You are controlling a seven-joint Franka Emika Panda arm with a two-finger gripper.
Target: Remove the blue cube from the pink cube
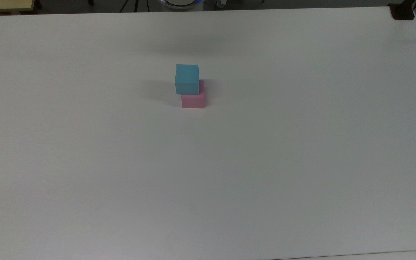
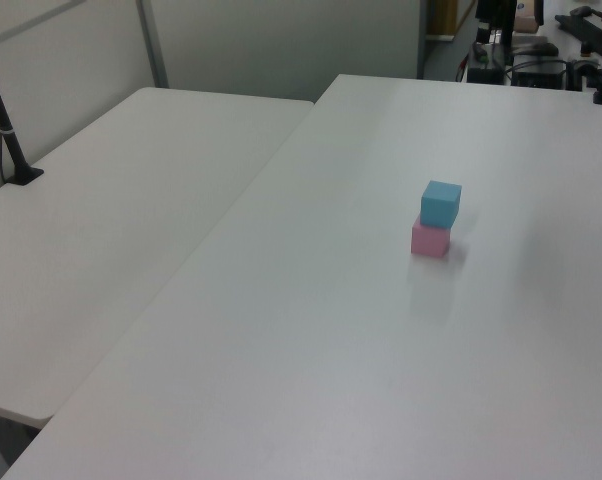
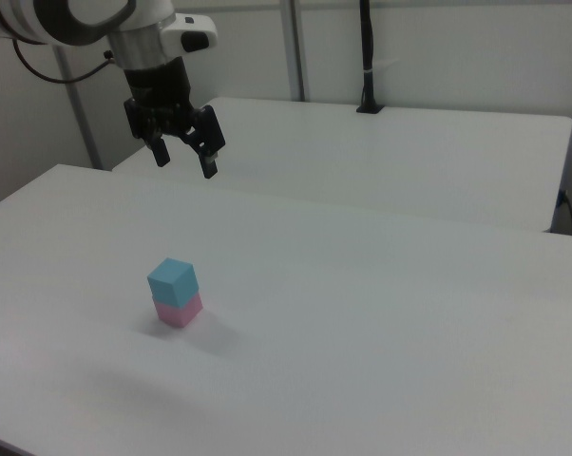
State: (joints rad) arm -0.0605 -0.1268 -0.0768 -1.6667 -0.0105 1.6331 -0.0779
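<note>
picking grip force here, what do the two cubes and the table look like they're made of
The blue cube and the pink cube under it look like foam or soft plastic: flat pastel colour, matte faces with no glints. Painted wood cannot be ruled out. The table looks like a smooth white laminate or plastic top with a faint sheen. The gripper hangs above, jaws open.

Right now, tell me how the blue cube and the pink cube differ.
The blue cube is light blue; the pink cube is pastel pink. The blue cube sits on top, while the pink cube rests on the table. The blue cube is turned slightly off the pink cube's edges. Both are plain and of similar size.
</note>
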